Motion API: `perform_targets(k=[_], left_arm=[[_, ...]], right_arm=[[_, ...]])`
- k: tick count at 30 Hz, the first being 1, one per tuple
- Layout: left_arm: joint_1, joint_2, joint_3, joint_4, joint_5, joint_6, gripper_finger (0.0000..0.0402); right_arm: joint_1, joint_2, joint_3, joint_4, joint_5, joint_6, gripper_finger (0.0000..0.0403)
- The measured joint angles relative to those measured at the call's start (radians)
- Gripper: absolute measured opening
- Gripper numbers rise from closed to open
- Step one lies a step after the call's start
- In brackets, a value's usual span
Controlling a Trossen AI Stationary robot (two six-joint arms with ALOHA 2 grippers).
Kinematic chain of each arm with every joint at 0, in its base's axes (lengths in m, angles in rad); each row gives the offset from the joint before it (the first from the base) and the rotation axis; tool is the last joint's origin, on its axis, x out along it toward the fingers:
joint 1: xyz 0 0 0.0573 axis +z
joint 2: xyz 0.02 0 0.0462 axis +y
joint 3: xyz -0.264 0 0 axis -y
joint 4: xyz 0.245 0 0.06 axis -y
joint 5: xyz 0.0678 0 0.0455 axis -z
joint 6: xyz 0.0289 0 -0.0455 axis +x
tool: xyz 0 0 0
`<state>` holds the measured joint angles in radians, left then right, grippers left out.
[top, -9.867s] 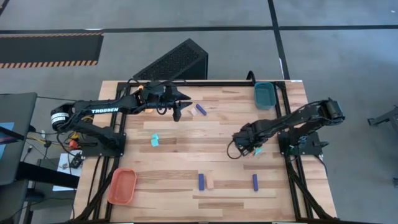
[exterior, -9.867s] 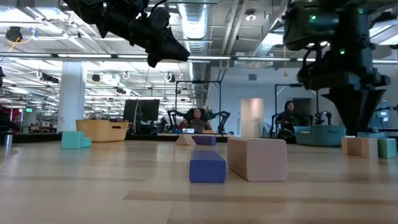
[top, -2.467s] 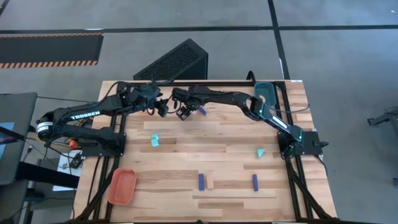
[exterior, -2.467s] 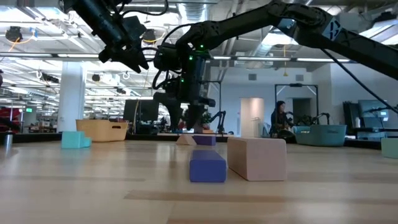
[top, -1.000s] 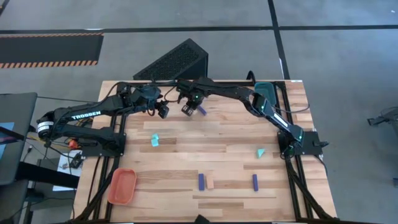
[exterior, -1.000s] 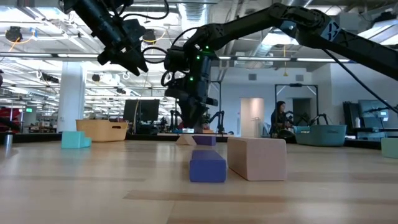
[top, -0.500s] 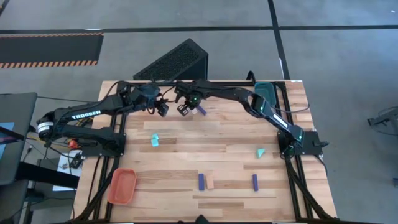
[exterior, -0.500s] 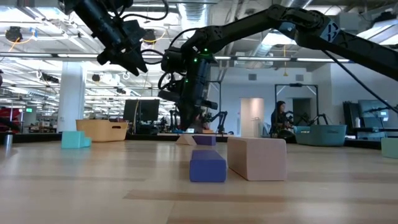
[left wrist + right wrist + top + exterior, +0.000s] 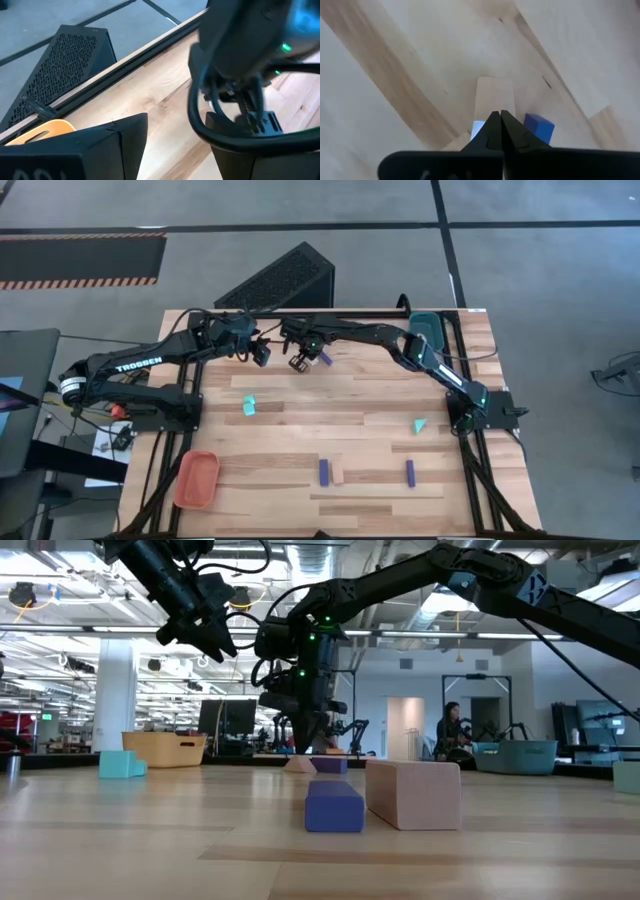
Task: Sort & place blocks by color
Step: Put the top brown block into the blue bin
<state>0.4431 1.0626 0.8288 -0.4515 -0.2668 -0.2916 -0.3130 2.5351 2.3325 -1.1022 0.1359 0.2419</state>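
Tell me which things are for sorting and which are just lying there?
For sorting: dark blue oblong blocks; light cyan wedge blocks; tan bare-wood block; orange tray; teal tray.

Just lying there: black perforated metal box; wooden table.

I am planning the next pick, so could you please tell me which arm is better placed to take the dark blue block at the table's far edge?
The right: its pincer, fingers shut, hangs beside the dark blue oblong block; the left pincer is farther off.
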Motion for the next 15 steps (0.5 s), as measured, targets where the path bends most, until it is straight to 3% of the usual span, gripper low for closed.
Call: perform_targets(k=[5,15], left_arm=[[0.000,0.000,0.000,0.000,0.001,0.000,0.0190],[-0.006,-0.001,0.000,-0.012,0.059,-0.002,0.0190]], right_arm=[[0.039,0.001,0.000,-0.069,0.000,-0.135,0.0003],[0.157,-0.011,0.021,-0.190,-0.129,-0.083,0.0006]])
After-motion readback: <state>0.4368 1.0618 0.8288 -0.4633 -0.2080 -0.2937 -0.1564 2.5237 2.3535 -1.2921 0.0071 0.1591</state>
